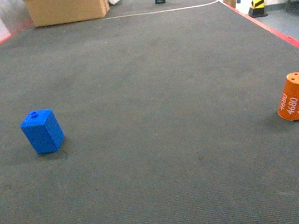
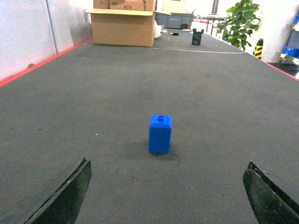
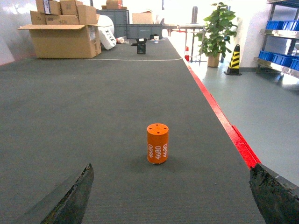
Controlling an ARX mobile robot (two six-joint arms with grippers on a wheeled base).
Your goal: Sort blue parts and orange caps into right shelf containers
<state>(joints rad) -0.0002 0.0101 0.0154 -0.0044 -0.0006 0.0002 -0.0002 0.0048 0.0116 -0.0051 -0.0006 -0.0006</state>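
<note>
**Both pincers spread wide, one part ahead of each**

My left gripper [image 2: 166, 196] is spread wide and holds nothing; its two dark fingertips [image 2: 65, 196] sit at the bottom corners of the left wrist view. Straight ahead between them, well clear of both, the small bright-blue boxy plastic part [image 2: 160, 134] stands upright on the dark grey ribbed mat [image 2: 140, 84], round stud on top.

My right gripper [image 3: 170, 198] is just as wide apart and empty. Ahead of it the small orange cylindrical cap [image 3: 158, 143] printed with white "4680" stands upright, near the mat's red edge strip [image 3: 219, 116].

From the head camera I see the two pieces well apart, blue at left, orange at right. Further out: an open brown cardboard box [image 2: 123, 27], a potted green plant [image 3: 214, 32], a yellow-and-black striped cone [image 3: 233, 59], and large blue plastic crates [image 3: 280, 58] on a steel shelf [image 3: 279, 33] at far right
</note>
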